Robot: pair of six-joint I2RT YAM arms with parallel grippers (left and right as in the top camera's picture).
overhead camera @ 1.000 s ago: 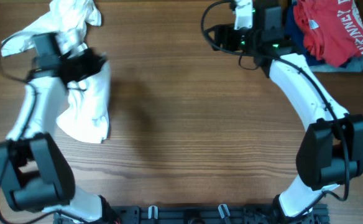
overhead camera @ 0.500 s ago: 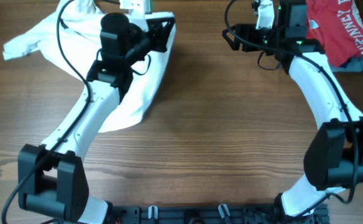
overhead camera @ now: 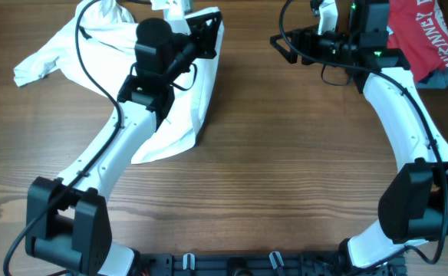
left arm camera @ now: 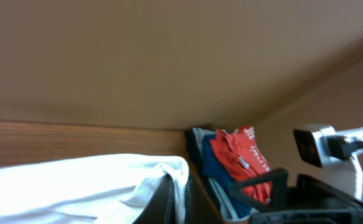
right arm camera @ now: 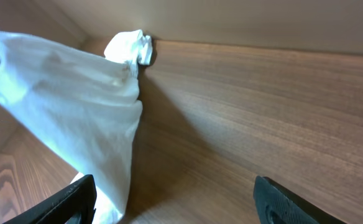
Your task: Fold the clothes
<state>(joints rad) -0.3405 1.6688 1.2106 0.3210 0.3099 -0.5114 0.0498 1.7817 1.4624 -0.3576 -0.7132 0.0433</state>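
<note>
The white T-shirt [overhead camera: 186, 100] hangs from my left gripper [overhead camera: 211, 31] at the back of the table. Its body drapes down to the wood and a sleeve [overhead camera: 32, 70] trails to the left. In the left wrist view the gripper [left arm camera: 180, 186] is shut on a bunched fold of the white T-shirt [left arm camera: 76, 180]. No lettering shows. My right gripper [overhead camera: 281, 47] stands open, a short way right of the held corner and facing it. In the right wrist view its fingers [right arm camera: 69, 199] are spread wide over bare wood, with the T-shirt [right arm camera: 63, 93] hanging at the left.
A red garment with white lettering [overhead camera: 423, 38] lies on blue folded garments [overhead camera: 439, 77] at the back right corner, behind the right arm. The same red garment [left arm camera: 237, 155] appears in the left wrist view, with a brown wall behind the table.
My left arm has swung from the far left to the back middle, dragging the T-shirt along and spreading it out. The right gripper has shifted slightly right.
</note>
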